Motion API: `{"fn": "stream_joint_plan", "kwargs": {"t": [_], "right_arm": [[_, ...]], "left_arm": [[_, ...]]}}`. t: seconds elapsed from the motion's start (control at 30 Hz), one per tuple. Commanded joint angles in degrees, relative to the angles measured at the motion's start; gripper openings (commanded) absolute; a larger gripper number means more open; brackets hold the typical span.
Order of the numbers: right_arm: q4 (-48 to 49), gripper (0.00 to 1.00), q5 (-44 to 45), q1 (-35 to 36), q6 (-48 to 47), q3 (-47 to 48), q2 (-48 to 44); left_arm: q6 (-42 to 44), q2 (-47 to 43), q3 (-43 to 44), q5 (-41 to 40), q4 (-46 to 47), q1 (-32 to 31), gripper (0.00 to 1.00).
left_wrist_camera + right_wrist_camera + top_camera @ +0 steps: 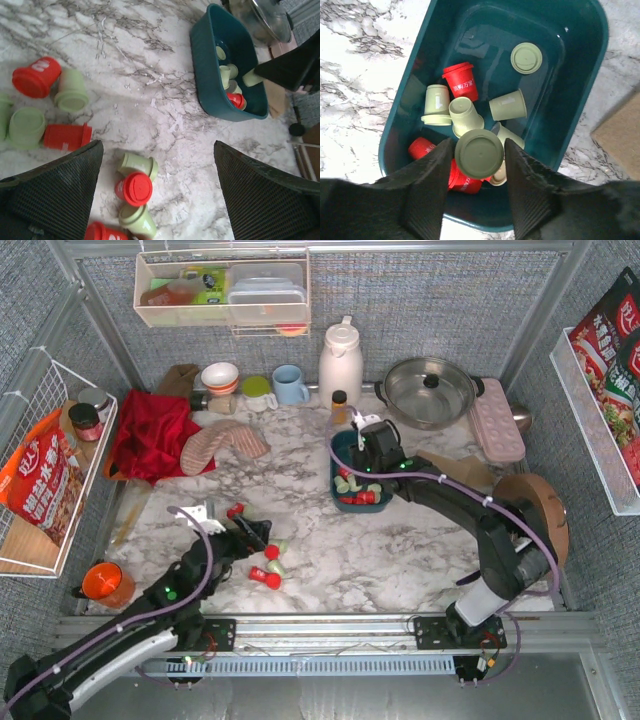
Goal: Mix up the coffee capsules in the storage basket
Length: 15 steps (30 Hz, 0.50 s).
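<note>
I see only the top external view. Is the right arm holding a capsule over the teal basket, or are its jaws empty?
Observer: The right wrist view shows the jaws clamping one pale green capsule by its sides, above the storage basket.
Operator: Are both colours inside?
Observer: Yes, a few red capsules lie among more green ones.
Operator: And the left jaws?
Observer: Wide open, empty, above loose capsules on the marble table.

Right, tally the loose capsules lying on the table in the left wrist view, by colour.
Red capsules: 4
Mint green capsules: 5, one of them cut off at the left edge
Total: 9 in view on the table
</note>
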Motion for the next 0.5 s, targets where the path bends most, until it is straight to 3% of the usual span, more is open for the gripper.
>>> {"fn": "stream_joint_plan", "kwargs": {"t": [0.0, 0.13, 0.2, 0.3, 0.33, 0.47], "right_arm": [[3.1, 0.55, -0.5, -0.4, -2.0, 0.7, 2.8], [4.7, 0.69, -1.2, -0.4, -1.4, 0.8, 4.1], [4.8, 0.79, -0.9, -0.5, -0.8, 1.0, 4.7], [3.0, 0.85, -0.3, -0.5, 0.1, 2.4, 5.4], [2.1, 0.96, 0.4, -0.5, 0.5, 2.9, 5.6], [-2.6, 0.99, 3.7, -0.5, 1.1, 6.6, 6.2]], "left_arm": [[-8.9, -5.1, 3.1, 1.1, -17.4, 0.0, 0.99], [-7.7, -0.6, 10.1, 1.6, -27.5, 0.0, 0.99], [-6.9, 3.3, 12.4, 3.4, -29.2, 0.0, 0.99], [-6.5, 7.1, 14.7, 6.0, -29.6, 0.0, 0.99], [-6.3, 7.8, 15.4, 6.7, -29.6, 0.0, 0.99], [-6.8, 8.2, 16.9, 6.8, -31.4, 0.0, 0.99]]}}
